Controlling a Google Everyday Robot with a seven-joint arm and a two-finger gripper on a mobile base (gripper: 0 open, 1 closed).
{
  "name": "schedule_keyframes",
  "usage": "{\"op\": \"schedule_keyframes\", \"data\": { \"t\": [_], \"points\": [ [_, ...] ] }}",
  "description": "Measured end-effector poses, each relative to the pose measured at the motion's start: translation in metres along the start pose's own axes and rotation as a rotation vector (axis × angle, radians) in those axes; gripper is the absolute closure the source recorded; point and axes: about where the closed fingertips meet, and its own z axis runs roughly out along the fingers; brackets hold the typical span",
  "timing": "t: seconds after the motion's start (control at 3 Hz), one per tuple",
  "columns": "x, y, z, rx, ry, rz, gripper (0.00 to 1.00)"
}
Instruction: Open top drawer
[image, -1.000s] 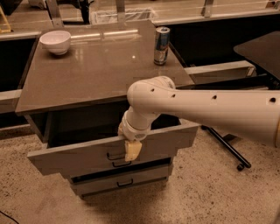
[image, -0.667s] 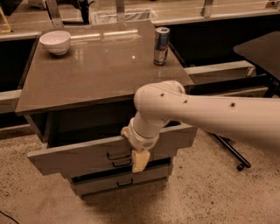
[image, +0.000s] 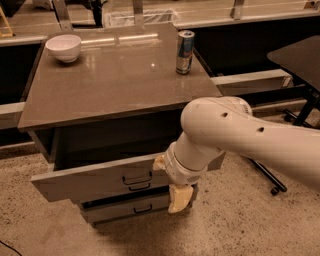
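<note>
Well, there is just the one camera view. The top drawer (image: 95, 177) stands out from the cabinet (image: 42, 142), its grey front forward of the edge of the countertop (image: 110, 85), with a dark gap above it. Its left corner juts furthest into the open floor (image: 45, 230), which is bare and speckled in front and to the left.

The gripper (image: 179, 200) hangs below the white arm (image: 240, 135), just right of the handles and in front of the drawer's right end. It points down at the floor, and I cannot tell whether it is clenched or released. It holds nothing that I can see.

To the right there is less room: a black leg with a caster (image: 272, 189) runs along the floor near the arm, under a dark table (image: 300, 55).

I count three black handles, stacked near the centre: the top drawer's (image: 136, 178), one just beneath it (image: 139, 187), and one on a lower drawer (image: 142, 208). On the countertop there is one white bowl (image: 63, 46) at the back left and one can (image: 184, 45) at the back right, well apart.
</note>
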Motion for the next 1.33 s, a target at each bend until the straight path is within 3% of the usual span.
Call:
{"op": "schedule_keyframes", "data": {
  "t": [0.33,0.67,1.0,1.33],
  "points": [
    [-0.004,-0.019,-0.022,0.057,-0.005,-0.018,0.31],
    [-0.012,-0.062,-0.032,0.101,0.014,-0.026,0.44],
    [-0.016,-0.114,-0.022,0.086,0.031,-0.012,0.59],
    [-0.007,-0.150,0.013,0.046,0.038,0.021,0.83]
  ]
}}
